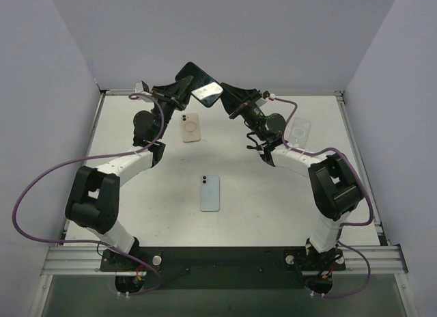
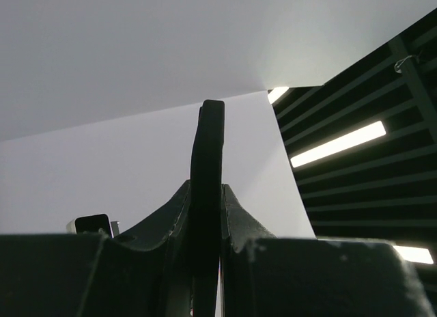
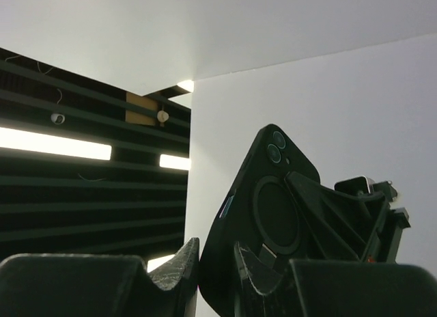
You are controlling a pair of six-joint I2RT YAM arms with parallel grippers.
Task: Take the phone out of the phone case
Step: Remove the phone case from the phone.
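A phone in a black case (image 1: 199,82) is held up in the air above the far edge of the table, between both grippers. My left gripper (image 1: 179,91) is shut on its left end; in the left wrist view the case (image 2: 208,153) stands edge-on between the fingers of that gripper (image 2: 205,194). My right gripper (image 1: 229,98) is shut on its right end. The right wrist view shows the back of the case (image 3: 273,194) with two camera lenses and a round ring, its lower corner pinched in my right gripper (image 3: 215,252).
On the table lie a beige phone case (image 1: 190,127) at the back middle, a clear case (image 1: 298,131) at the back right under the right arm, and a light blue phone (image 1: 210,193) in the middle. Grey walls enclose the table (image 1: 273,208).
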